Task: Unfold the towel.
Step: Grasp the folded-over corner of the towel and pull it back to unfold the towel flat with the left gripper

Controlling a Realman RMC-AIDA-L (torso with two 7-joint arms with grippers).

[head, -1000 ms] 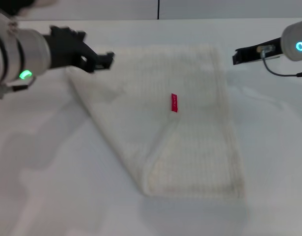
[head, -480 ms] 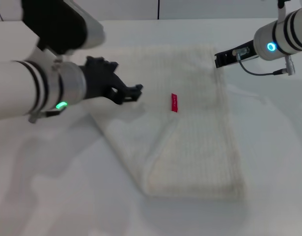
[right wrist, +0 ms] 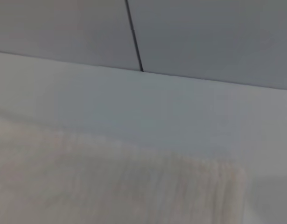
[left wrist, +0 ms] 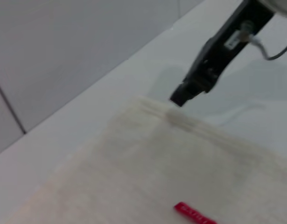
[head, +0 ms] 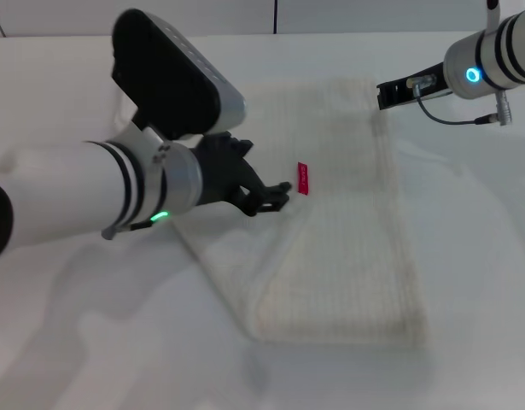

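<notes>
The towel [head: 330, 239] is a cream-white ribbed cloth lying folded on the white table [head: 467, 256], with a small red tag [head: 302, 178] near its middle. My left gripper [head: 273, 197] is black, open and low over the towel, just left of the tag. My right gripper [head: 384, 95] is at the towel's far right corner, at the cloth's edge. The left wrist view shows the towel [left wrist: 148, 168], the tag [left wrist: 194, 213] and the right gripper's tip [left wrist: 179, 98] at the towel's far edge. The right wrist view shows the towel's far edge [right wrist: 110, 182].
A grey wall [head: 373, 15] with a dark vertical seam [head: 274, 15] stands behind the table's far edge. My bulky left forearm [head: 117, 192] reaches across the left half of the table and hides the towel's left part.
My left arm has swung right and toward the near side across the towel, from its far left corner to beside the red tag. My right gripper has moved left to the towel's far right corner.
</notes>
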